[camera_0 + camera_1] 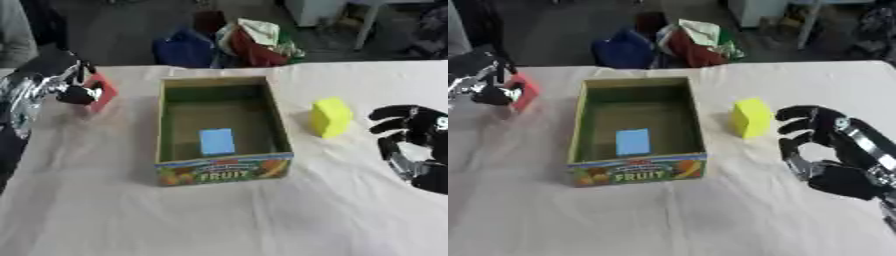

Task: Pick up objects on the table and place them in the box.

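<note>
Looks like an indoor lab or workroom set up for testing: table (pixel 219 220) draped in a wrinkled white cloth, dark floor behind it, bags (pixel 229 44) heaped against the far edge, white furniture legs (pixel 367 22) at the back.

The left hand (pixel 74 89) covers the near side of the red block (pixel 102 93), both blurred. In the left eye view the right hand (pixel 824 150) runs off the 3 o'clock edge. The box (pixel 166 125) front wall hides its near floor.
</note>
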You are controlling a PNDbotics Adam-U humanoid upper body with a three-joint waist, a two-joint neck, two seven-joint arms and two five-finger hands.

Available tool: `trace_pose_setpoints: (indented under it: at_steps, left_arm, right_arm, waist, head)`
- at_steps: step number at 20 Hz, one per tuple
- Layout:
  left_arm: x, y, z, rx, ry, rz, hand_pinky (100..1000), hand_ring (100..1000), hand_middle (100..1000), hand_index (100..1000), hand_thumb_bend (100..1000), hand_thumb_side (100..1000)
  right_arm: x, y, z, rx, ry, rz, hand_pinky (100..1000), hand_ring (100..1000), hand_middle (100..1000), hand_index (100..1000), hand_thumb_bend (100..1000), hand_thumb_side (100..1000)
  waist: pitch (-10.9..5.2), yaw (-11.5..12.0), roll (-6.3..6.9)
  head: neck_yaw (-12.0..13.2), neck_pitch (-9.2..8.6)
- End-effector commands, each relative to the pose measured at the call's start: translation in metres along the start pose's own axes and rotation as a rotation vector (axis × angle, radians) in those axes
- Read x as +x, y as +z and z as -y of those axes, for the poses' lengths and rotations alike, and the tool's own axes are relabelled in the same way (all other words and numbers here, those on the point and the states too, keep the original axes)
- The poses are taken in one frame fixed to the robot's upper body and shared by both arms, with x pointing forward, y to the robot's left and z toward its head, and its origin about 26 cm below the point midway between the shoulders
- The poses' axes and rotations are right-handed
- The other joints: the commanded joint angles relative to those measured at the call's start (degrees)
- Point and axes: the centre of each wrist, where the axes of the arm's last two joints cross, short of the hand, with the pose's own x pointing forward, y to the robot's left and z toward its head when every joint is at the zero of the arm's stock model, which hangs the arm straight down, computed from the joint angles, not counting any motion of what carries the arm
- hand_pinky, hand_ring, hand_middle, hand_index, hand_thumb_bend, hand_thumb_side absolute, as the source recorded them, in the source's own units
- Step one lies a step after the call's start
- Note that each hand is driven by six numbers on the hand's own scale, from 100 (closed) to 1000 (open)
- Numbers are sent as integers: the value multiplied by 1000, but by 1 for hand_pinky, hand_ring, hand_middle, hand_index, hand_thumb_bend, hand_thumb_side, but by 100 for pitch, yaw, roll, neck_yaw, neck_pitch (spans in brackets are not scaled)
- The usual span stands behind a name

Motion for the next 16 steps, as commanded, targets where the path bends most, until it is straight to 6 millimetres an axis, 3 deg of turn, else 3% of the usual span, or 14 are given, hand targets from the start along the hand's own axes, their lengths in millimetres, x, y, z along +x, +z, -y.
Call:
trace_pose_setpoints:
  at_steps: [1, 10, 16]
  left_arm:
    - [2, 1, -34, 83, -23, 40, 605, 507, 489, 668, 100, 547]
    - [76, -1, -74, 164, -46, 332, 610, 510, 490, 669, 100, 568]
    - [116, 0, -78, 127, -73, 493, 614, 514, 496, 669, 100, 574]
  right_arm:
    - [4, 1, 9, -7, 30, 7, 658, 768, 781, 842, 106, 225]
    - [4, 1, 8, 1, 28, 9, 658, 769, 781, 842, 100, 225]
    - [5, 0, 8, 5, 26, 13, 658, 770, 780, 842, 100, 228]
  waist:
    - [-137, -9, 4]
    - [-202, -92, 10]
    - [-206, -154, 26]
  head:
    - [-28, 20]
    - [-11, 22]
    - [-18, -2]
